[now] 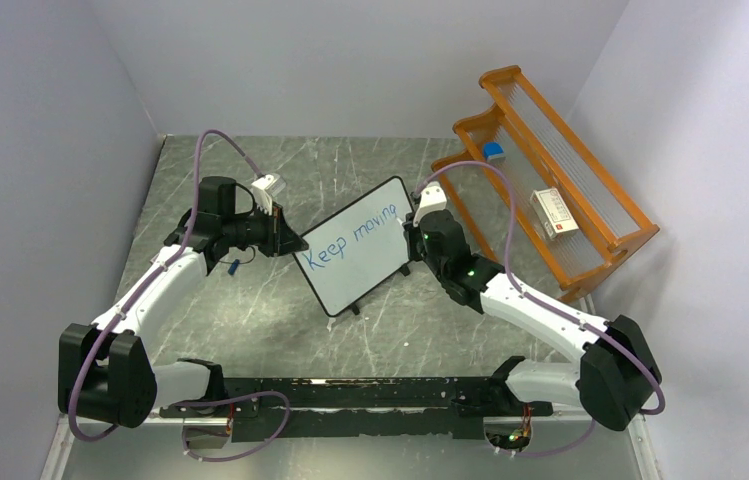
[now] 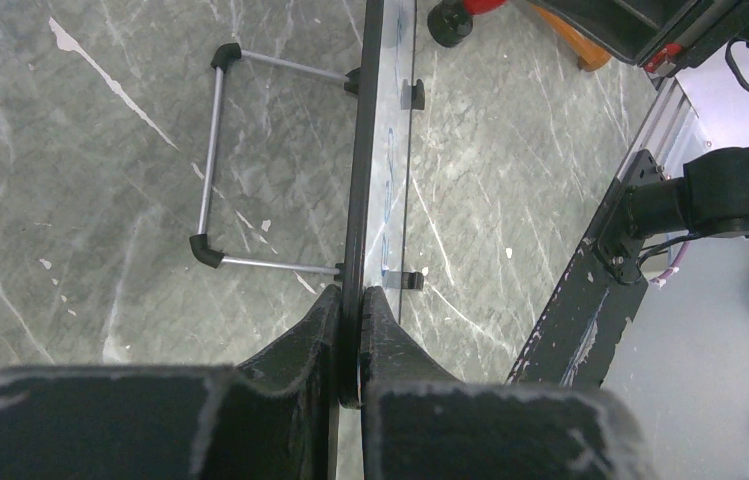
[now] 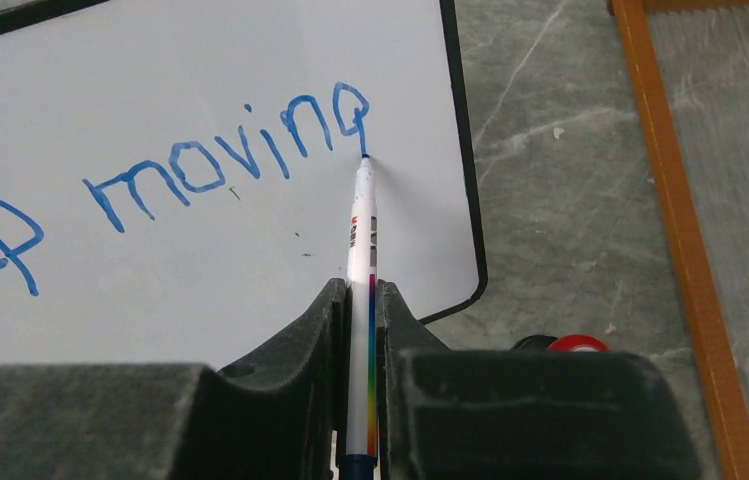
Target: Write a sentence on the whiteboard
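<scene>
The whiteboard (image 1: 365, 268), white with a thin black frame, stands tilted mid-table. Blue marker words (image 1: 353, 237) on it read "Keep moving" in one line. My left gripper (image 1: 288, 243) is shut on the board's left edge; in the left wrist view the frame edge (image 2: 355, 200) runs up from between my fingers (image 2: 350, 310). My right gripper (image 1: 412, 238) is at the board's right side. It is shut on a white marker (image 3: 360, 250) with a rainbow stripe. The marker's blue tip touches the board (image 3: 200, 270) under the "g" of "moving" (image 3: 225, 165).
An orange rack (image 1: 550, 190) stands at the back right, holding a white box (image 1: 555, 212) and a small blue object (image 1: 493, 151). The board's wire stand (image 2: 212, 160) rests on the grey marble table (image 1: 270, 310). A red-and-black item (image 3: 565, 344) lies near the board's corner.
</scene>
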